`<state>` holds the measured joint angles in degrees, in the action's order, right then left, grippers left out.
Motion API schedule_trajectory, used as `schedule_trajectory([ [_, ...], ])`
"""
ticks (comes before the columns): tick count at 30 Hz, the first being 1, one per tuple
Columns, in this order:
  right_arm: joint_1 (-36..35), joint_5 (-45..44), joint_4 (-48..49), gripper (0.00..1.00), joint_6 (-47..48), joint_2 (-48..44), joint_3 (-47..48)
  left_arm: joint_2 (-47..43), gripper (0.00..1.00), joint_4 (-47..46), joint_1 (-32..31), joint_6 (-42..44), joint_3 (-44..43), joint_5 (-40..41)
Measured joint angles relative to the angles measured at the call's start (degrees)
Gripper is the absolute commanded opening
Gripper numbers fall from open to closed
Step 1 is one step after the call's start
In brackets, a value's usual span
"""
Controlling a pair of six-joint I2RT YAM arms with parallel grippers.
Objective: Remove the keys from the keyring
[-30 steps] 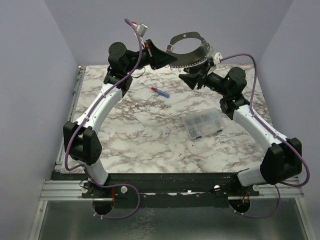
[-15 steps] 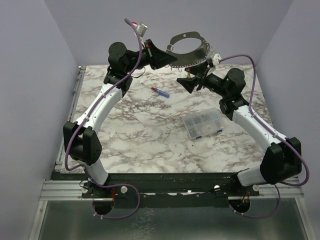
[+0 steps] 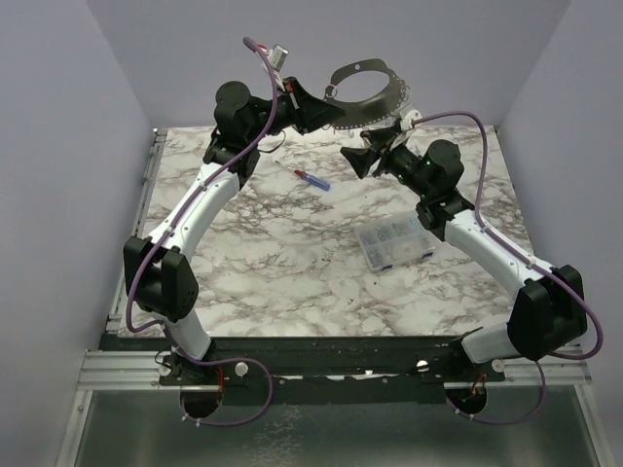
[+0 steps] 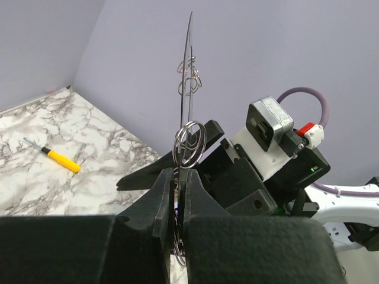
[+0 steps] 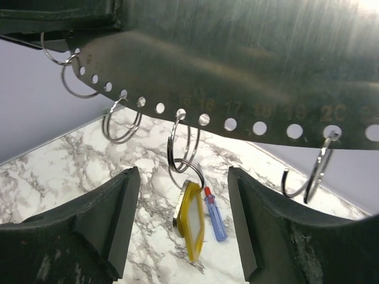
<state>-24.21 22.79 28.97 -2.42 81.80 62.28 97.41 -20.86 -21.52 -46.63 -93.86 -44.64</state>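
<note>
Keyring (image 5: 237,65) is clamped edge-on in shut left jaws and held high at upper centre of top view, clear of desk (image 3: 292,263), so hanging rings (image 5: 121,121) are exposed. Right jaws are spread wide, nothing gripped, aimed at yellow key (image 5: 190,222) dangling mid-frame in right wrist view.

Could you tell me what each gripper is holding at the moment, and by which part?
The left gripper pinches the keyring by its flat band. The right gripper is open and holds nothing; a yellow key hangs untouched between its fingers.
</note>
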Motion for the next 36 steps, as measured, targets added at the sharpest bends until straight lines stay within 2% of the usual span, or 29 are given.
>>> schedule_trajectory([
  [10,-0.2,-5.3,0.5,0.25,2.5,0.0,0.0,-0.4,0.0,0.4,-0.2,0.7,0.1,1.9],
  [13,-0.2,-5.4,0.5,0.04,3.6,0.0,0.0,-0.9,0.0,0.5,-0.2,0.9,0.3,2.2],
  [14,-0.2,-5.3,0.5,0.01,4.0,-0.1,0.0,-1.0,0.0,0.5,-0.2,1.1,0.3,2.3],
  [24,-0.2,-3.7,-0.3,0.01,6.8,-2.9,0.0,-2.9,0.04,5.6,0.5,4.3,3.4,4.7],
  [29,-0.2,-1.8,-4.1,0.01,8.9,-3.9,0.0,-3.5,0.06,7.5,0.9,4.9,5.6,5.2],
  [32,-0.2,0.1,-7.4,0.01,9.8,-3.9,0.4,-3.6,0.16,8.3,1.0,5.9,6.5,5.2],
  [34,-0.2,1.4,-10.5,0.01,10.2,-3.9,1.2,-4.1,0.3,8.5,1.2,6.6,8.0,5.0],
  [36,-0.1,3.0,-13.7,0.01,10.6,-3.9,2.3,-4.9,0.39,8.8,1.5,7.1,9.4,4.9],
])
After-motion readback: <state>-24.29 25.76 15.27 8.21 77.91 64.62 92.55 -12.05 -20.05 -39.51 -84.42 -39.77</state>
